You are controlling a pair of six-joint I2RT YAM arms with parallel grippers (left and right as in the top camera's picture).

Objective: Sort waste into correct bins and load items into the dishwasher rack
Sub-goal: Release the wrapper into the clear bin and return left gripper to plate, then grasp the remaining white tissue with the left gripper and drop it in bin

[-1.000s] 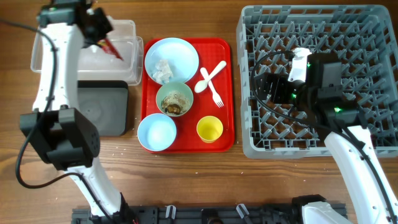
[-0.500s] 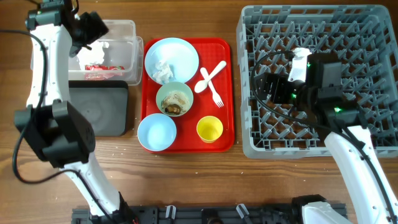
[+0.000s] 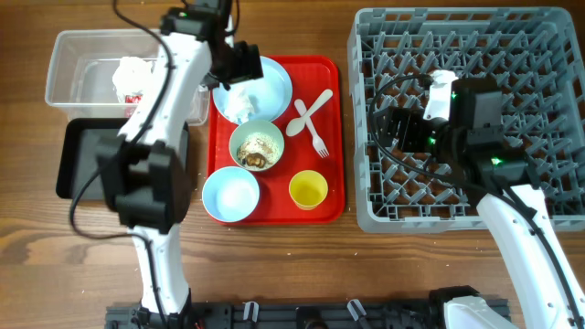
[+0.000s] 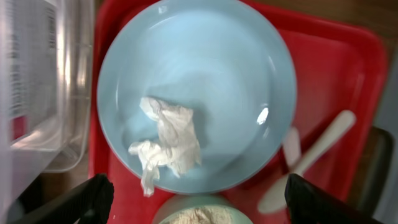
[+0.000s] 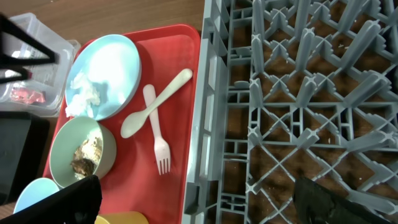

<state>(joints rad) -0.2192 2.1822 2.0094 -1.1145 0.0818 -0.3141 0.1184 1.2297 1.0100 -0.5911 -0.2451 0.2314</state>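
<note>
The left end effector hangs over the pale blue plate at the back of the red serving tray. Its fingers are spread wide apart, released, with nothing between them. A crumpled white napkin lies on the plate, toward the side nearest the clear tub.

Inside the tub sit a white crumpled piece and some red wrapper scraps. The black tray lies just beside the tub on the wooden surface.

On the serving tray, in front of the plate, is a bowl holding brownish crumbly leftovers. Nearer the front edge are an empty blue bowl and a yellow cup, side by side. The white spoon and fork lie crossed on the tray's right side.

The right end effector is over the grey dishwasher rack, at the edge nearest the serving tray. Its fingers are also parted wide and carry nothing. The rack stands to the right of the serving tray, just apart from it.
</note>
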